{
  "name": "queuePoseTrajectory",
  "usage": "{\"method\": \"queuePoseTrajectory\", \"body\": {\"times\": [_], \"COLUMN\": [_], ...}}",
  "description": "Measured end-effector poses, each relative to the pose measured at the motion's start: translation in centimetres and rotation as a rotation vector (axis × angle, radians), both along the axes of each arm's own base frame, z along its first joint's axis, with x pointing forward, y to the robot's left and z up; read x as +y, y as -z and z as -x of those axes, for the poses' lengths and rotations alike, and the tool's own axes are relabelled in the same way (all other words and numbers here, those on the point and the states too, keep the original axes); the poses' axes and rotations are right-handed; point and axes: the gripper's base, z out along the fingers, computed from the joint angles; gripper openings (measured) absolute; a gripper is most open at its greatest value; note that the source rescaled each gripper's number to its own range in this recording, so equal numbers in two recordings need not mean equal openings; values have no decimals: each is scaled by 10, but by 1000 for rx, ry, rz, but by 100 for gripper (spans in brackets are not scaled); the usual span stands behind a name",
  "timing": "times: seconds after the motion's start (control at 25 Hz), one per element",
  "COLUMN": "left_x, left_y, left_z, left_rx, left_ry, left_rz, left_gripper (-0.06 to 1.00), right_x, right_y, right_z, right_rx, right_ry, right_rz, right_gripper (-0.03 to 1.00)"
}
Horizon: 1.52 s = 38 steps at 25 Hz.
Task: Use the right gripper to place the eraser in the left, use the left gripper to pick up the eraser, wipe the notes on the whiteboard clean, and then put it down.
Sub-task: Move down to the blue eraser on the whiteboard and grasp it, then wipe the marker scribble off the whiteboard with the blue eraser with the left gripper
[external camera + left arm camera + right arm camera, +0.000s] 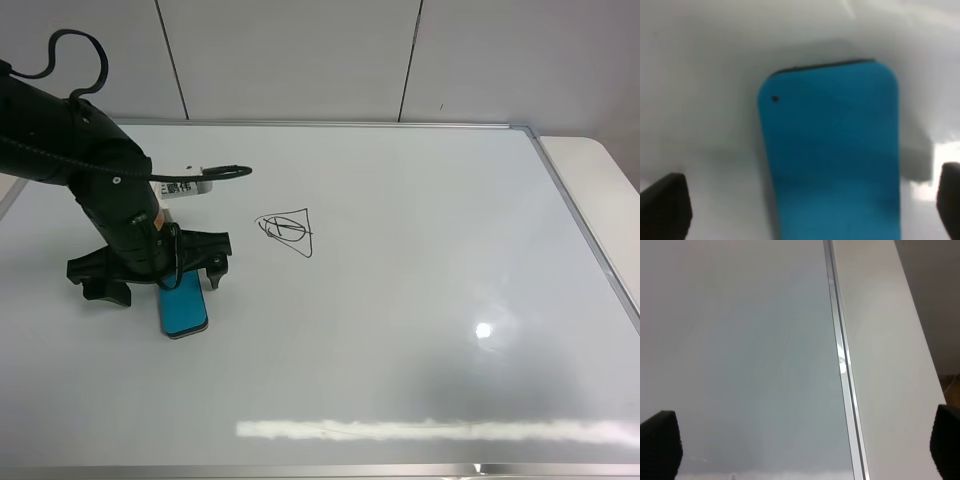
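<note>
your left gripper (162, 283), jaws wide, straddles the eraser (183, 308) lying near the whiteboard's (400, 300) left edge: handover done, pickup pending. the notes (288, 230) are unwiped. your right gripper (800, 445), wide and empty, hovers at the right edge.

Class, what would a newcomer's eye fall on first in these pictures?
The teal eraser lies flat on the left part of the glossy whiteboard, with the left gripper over it, jaws open on either side. The notes, a black marker doodle, sit just right and farther back.
</note>
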Motion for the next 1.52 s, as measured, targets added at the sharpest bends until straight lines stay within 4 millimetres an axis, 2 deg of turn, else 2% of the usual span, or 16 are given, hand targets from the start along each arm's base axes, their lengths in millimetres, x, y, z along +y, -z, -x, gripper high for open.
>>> {"method": "queuePoseTrajectory", "body": {"times": [0.48,0.56,0.64,0.68,0.72,0.76,0.84,1.28,1.52], "left_x": [0,0,0,0,0,0,0,1,2], "left_y": [0,0,0,0,0,0,0,-2,-22], "left_z": [0,0,0,0,0,0,0,1,1], "left_rx": [-2,-2,-2,-2,-2,-3,-3,2,-39], "left_ry": [0,0,0,0,1,2,7,62,150], "left_rz": [2,2,2,2,1,1,-1,-20,-27], "left_gripper": [100,95,78,78,63,40,1,0,0], "right_x": [0,0,0,0,0,0,0,0,0], "right_y": [0,0,0,0,0,0,0,0,0], "right_z": [0,0,0,0,0,0,0,0,0], "right_rx": [0,0,0,0,0,0,0,0,0], "right_ry": [0,0,0,0,0,0,0,0,0], "right_rz": [0,0,0,0,0,0,0,0,0], "right_gripper": [100,100,100,100,100,100,100,100,100]}}
